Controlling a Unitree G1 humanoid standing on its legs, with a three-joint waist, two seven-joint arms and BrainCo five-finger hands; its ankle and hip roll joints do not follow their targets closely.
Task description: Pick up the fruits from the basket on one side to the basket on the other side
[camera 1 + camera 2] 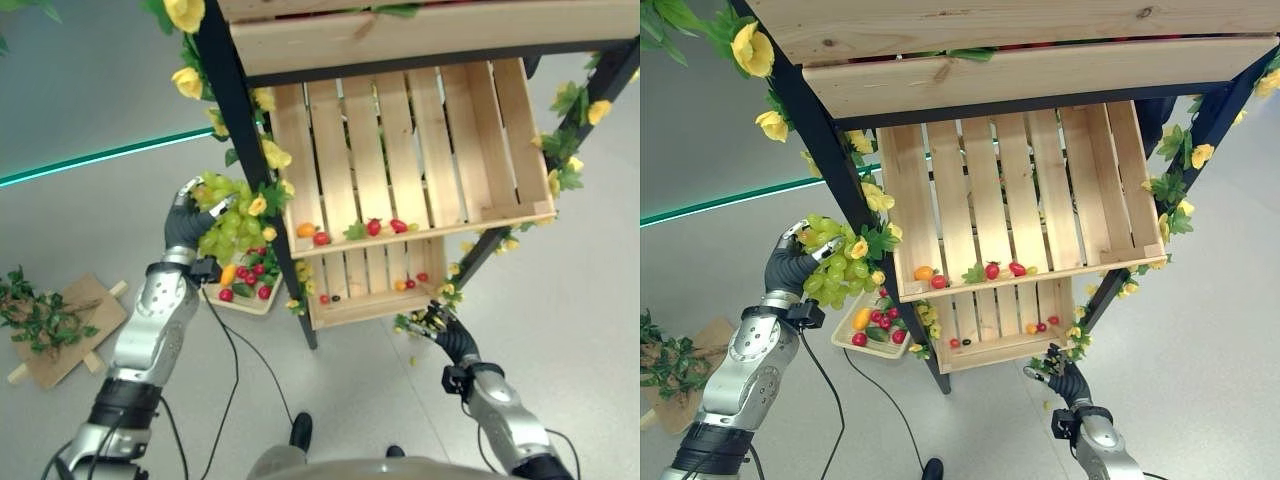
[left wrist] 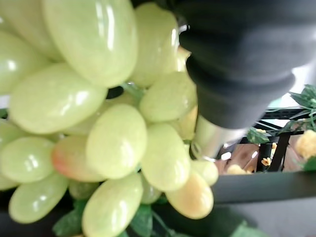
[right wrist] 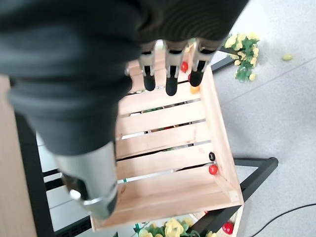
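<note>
- Left hand (image 1: 186,222) raised beside the black post of the stand, fingers curled round a bunch of green grapes (image 1: 222,222). The bunch hangs from the fingers, mostly on their stand side and below them.
- Under the held bunch, on the floor: a small pale tray (image 1: 243,300) with red fruits and an orange one. Judged the source side.
- Handling judgement: the grapes look light and glossy, likely a plastic cluster. Berries are smooth and slippery and may swing on the stem. Best hold is high, at the stem or the tight top of the cluster, not on loose lower berries.
- Middle: two slatted wooden crates (image 1: 410,150) on the stand, tilted, with a few small red and orange fruits (image 1: 320,238) gathered at their low front edges.
- Right hand (image 1: 447,330) low by the stand's far leg, near yellow flowers (image 3: 242,47). Its fingers are straight and relaxed, holding nothing, and point towards the lower crate (image 3: 168,148).
- Left wrist view adds close detail the eye views lack: berry gloss, a yellowish blush on some berries, green leaves beneath.
- Right wrist view shows the lower crate's inside, with one red and one dark small fruit in its corner.
</note>
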